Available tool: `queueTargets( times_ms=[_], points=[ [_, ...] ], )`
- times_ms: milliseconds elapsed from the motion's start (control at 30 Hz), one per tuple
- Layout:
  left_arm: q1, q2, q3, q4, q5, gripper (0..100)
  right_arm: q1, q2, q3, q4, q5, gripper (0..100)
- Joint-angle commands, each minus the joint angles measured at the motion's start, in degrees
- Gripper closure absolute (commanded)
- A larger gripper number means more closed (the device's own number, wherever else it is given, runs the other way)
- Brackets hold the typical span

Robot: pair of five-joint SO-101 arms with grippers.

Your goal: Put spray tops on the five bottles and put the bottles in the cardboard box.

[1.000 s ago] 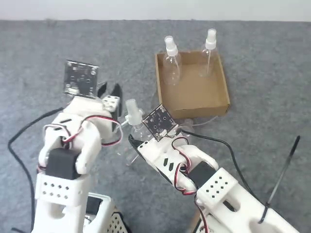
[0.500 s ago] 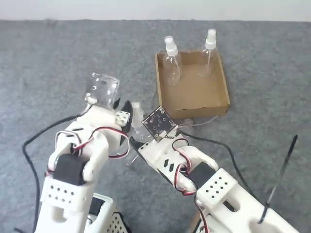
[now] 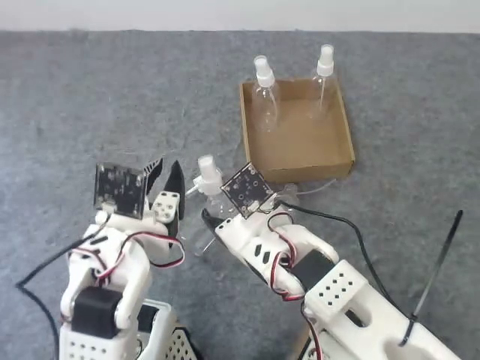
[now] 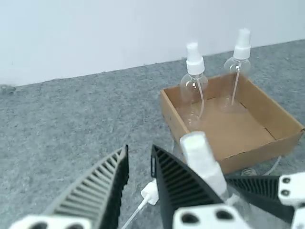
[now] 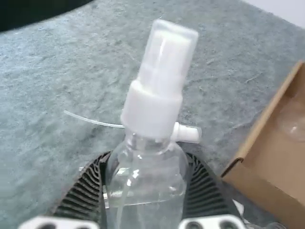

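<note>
Though clear, the bottle [image 5: 145, 179] has a white top [image 5: 159, 81].

Table cover [image 3: 90, 90]: grey cloth, felt-like, matt, rough and fuzzy.
Cardboard box [image 3: 298, 163]: brown paperboard, matt, dull raw edge along the rim.
Held bottle [image 5: 145, 183]: clear plastic, smooth, glossy, bright highlights on the shoulder.
Spray top [image 5: 159, 81]: smooth white plastic collar and nozzle under a frosted translucent cap.
Boxed bottles [image 3: 265, 105] [image 3: 321, 96]: clear glossy plastic, white plastic tops.
Right gripper [image 5: 145, 193]: black plastic, matt, ribbed inner faces.
Left gripper [image 4: 139, 160]: black plastic, matt, finely ridged.
Arm shells [image 3: 337, 289]: white plastic, satin, faintly layered.
Camera board [image 3: 247, 189]: dark circuit board, small shiny metal contacts.
</note>
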State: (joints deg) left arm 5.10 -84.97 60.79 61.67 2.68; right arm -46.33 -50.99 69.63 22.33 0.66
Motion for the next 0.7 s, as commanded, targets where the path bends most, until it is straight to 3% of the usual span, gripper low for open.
queueTargets(
  times_ms=[0, 200, 667],
  points=[
    [0.0, -4.57, 2.51, -2.55, -0.7, 90, 6.29, -2.59, -7.38, 0.84, 4.22, 99.3],
    [0.09, -5.45, 4.7, -2.55, -0.44, 86, 15.08, -1.89, -20.22, 7.78, -0.62, 99.3],
    [-0.35, -5.54, 6.02, -2.73, -0.53, 85, 13.93, 18.24, -42.99, 15.43, -0.97, 99.3]
  ],
)
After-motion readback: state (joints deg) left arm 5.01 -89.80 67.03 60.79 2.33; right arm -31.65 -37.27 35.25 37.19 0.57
